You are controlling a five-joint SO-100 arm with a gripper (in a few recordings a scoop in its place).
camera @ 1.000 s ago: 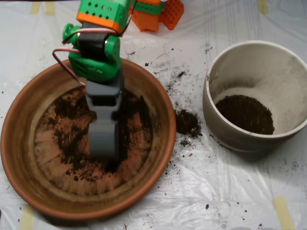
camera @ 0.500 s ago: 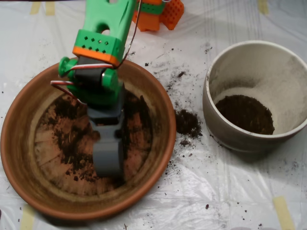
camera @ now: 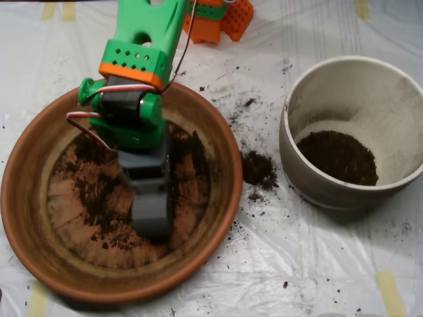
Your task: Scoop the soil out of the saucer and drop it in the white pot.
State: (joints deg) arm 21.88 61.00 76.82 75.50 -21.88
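I see the tool [camera: 153, 214] low inside the saucer [camera: 26, 218], soil [camera: 92, 191] scattered just left of it; how far open it is, I cannot tell.

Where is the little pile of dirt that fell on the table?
The spilled soil lies on the plastic sheet, between the saucer on the left and the white pot on the right.

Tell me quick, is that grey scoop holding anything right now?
Scoop: down in the saucer on the soil; any load cannot be told.
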